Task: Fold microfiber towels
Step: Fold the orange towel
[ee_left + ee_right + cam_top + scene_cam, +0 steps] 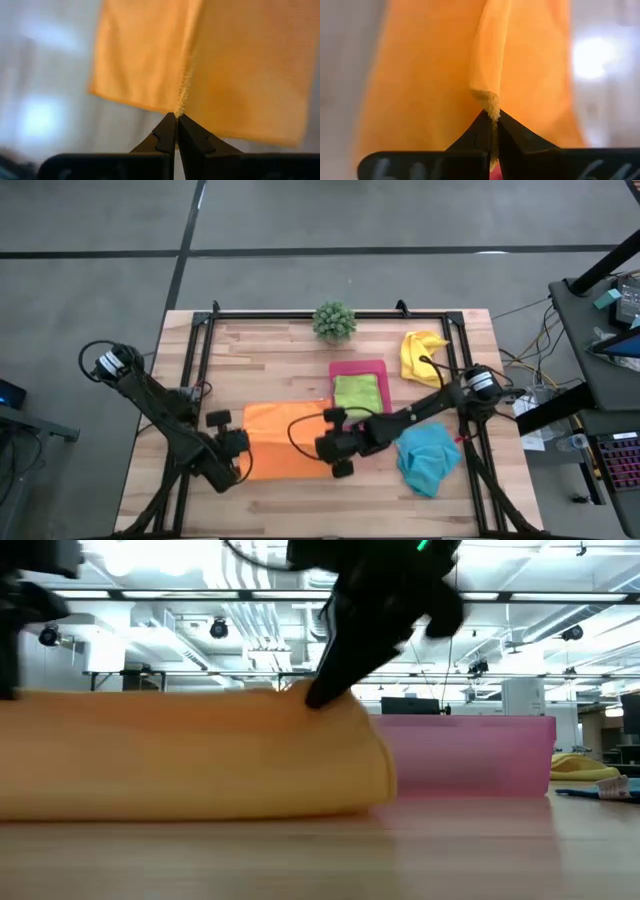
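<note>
The orange towel (282,442) lies spread on the wooden table's middle; in the low view (190,765) it humps up near the camera. My left gripper (240,463) is shut on its near left part. My right gripper (338,452) is shut on its near right part. A lime green towel (358,392) lies on the pink tray (342,368). A yellow towel (422,355) lies bunched at the far right, a turquoise towel (428,457) at the near right. The grey towel is out of view. My left gripper pinches a fuzzy edge of the orange towel (181,107) between its two fingertips; the cloth spreads away beyond the fingers on both sides. My right gripper pinches a corner or folded edge of the orange towel (491,106) between its fingertips; in the low view the fingers (325,690) come down from above onto the raised cloth.
A small spiky green plant (334,320) stands at the far edge's middle. A black frame (300,315) runs along the table's far side and both sides. A workstation with cables (600,330) stands to the right of the table.
</note>
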`<state>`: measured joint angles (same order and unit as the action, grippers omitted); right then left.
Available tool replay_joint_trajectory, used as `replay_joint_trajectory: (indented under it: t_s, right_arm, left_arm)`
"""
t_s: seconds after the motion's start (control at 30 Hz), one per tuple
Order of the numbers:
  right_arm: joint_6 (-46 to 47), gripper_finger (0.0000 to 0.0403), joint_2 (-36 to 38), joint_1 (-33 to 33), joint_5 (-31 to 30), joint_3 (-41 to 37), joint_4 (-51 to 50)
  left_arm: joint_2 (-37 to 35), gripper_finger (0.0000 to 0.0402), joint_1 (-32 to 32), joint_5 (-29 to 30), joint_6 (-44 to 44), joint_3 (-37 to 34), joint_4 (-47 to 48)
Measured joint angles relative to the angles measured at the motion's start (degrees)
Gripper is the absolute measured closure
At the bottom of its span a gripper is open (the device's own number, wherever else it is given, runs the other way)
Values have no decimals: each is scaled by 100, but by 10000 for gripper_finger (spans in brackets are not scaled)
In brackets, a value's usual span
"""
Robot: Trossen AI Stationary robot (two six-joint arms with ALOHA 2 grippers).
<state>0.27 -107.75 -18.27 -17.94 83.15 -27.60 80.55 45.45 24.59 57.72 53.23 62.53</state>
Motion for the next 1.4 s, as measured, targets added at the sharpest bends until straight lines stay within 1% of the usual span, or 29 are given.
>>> replay_joint_trajectory:
  t_s: [0.07,0.17,0.3,0.47,0.7,0.77,1.0,1.13,1.27,1.33,1.4]
  right_arm:
    - [-180,394,-42,183,-174,0,39]
    - [-389,394,-82,449,-214,0,219]
    - [-408,394,-91,730,-209,0,276]
    - [-400,394,-91,905,-172,0,223]
    - [-395,394,-113,932,-173,-2,264]
    - [-396,394,-113,943,-274,-2,261]
    - [-398,394,-113,1035,-367,-2,259]
    - [-393,393,-113,1058,-369,-2,261]
    - [-384,377,-111,1089,-360,-2,260]
    - [-369,361,-113,1106,-354,-2,259]
    - [-308,344,-111,1120,-358,-2,261]
  left_arm:
    - [-2,401,-182,235,-269,-23,184]
    - [-2,401,-521,408,-651,-110,215]
    - [-3,401,-939,425,-1128,-350,227]
    - [-2,401,-1286,428,-1224,-585,194]
    - [-2,401,-1400,441,-1686,-839,-308]
    - [-2,401,-1436,456,-1782,-861,-428]
    - [-2,401,-1533,892,-1802,-861,-458]
    - [-2,401,-1621,918,-1813,-861,-458]
    - [-2,402,-1720,942,-1814,-863,-458]
    - [-2,400,-1774,941,-1819,-863,-458]
    - [-2,390,-1785,943,-1885,-863,-458]
